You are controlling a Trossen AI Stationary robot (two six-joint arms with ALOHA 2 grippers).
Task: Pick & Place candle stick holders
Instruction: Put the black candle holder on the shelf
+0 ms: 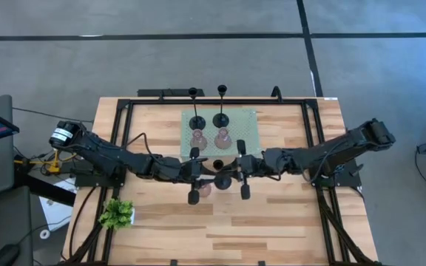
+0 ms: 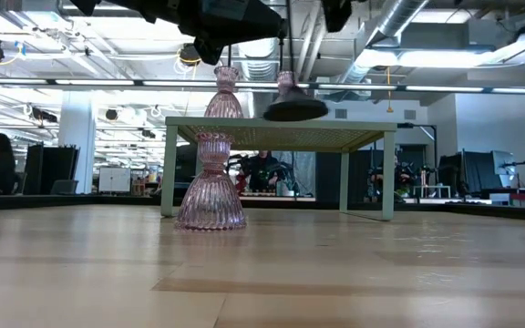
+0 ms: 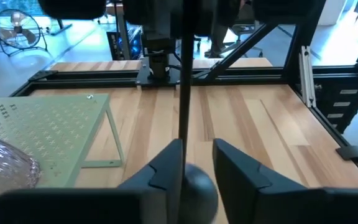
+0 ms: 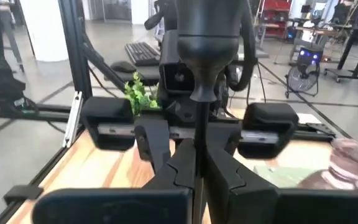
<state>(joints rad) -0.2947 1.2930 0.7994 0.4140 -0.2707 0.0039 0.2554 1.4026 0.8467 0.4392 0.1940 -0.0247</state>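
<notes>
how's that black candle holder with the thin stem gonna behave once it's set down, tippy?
Probably tippy: the black candle holder is a tall thin stem over one round base, so a side nudge could topple it. The stem looks rigid and smooth, so it might slip in the right hand shut on it.

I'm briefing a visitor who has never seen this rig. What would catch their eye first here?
The two arms meeting at the table's middle: the right tool is shut on the thin stem of a black candle holder, with the left tool right at the same stem. Just behind stands the pale green perforated stand, carrying two black and two pink holders.
</notes>
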